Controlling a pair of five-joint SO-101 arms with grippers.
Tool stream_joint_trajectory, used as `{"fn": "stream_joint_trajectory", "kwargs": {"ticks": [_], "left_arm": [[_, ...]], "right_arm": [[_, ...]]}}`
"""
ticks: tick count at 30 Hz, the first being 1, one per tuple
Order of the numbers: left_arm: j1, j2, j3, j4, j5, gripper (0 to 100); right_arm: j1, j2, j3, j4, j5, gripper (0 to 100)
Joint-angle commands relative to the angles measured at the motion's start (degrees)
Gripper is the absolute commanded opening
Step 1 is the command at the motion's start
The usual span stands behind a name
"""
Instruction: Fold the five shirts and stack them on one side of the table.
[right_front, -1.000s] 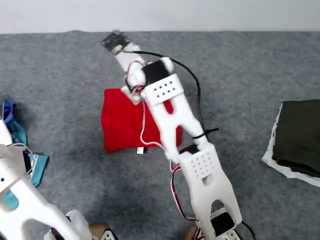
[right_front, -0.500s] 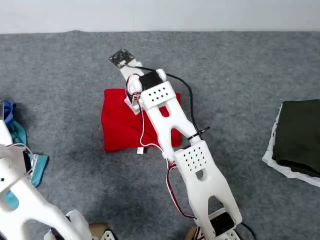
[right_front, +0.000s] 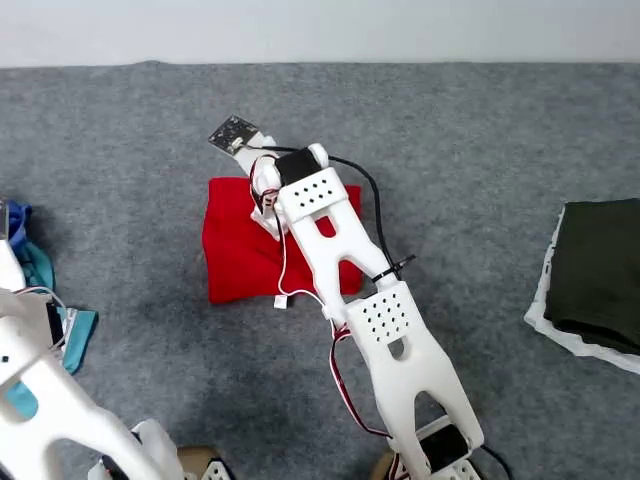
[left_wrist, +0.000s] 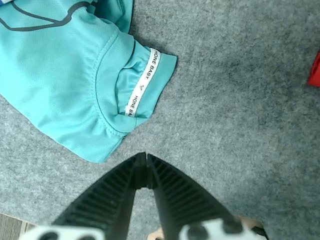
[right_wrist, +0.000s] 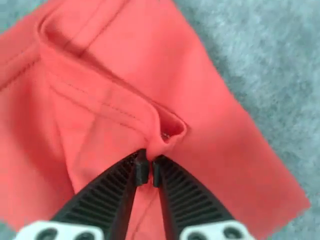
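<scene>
A folded red shirt (right_front: 236, 258) lies left of the table's centre. My right gripper (right_front: 264, 200) is down near its middle. In the right wrist view, the gripper (right_wrist: 146, 169) is shut on a small raised fold of the red shirt (right_wrist: 95, 95). A crumpled teal shirt (right_front: 72, 336) lies at the left edge, next to my left arm. In the left wrist view, the left gripper (left_wrist: 146, 161) hangs shut and empty over grey cloth, just short of the teal shirt's (left_wrist: 65, 75) collar. A folded dark green shirt (right_front: 598, 272) rests on a white one (right_front: 548, 322) at the right edge.
The table is covered in grey felt (right_front: 480, 180). A blue garment (right_front: 18, 222) peeks in at the far left. The right arm's white links (right_front: 385, 330) stretch from the near edge over the red shirt. Open felt lies between the red shirt and the right-hand stack.
The right arm's wrist has drawn back toward the near side and dropped lower over the red shirt. The left arm has not moved.
</scene>
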Motion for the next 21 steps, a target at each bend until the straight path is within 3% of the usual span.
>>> {"fn": "stream_joint_trajectory", "kwargs": {"ticks": [1, 4, 15, 21], "left_arm": [[0.4, -0.9, -0.2, -0.1, 0.6, 1], [0.4, -0.9, -0.1, -0.6, 0.6, 1], [1.0, -1.2, 1.9, -2.2, 0.6, 1], [0.9, -1.2, 1.8, -2.2, 0.4, 1]], "right_arm": [[-1.0, -3.2, -5.8, 6.0, 2.3, 1.0], [-2.2, -4.0, -8.0, 10.9, 3.8, 1.0], [-10.3, -12.5, -7.7, 10.8, 3.9, 1.0], [-17.9, -16.7, 4.0, 10.7, 3.6, 1.0]]}}
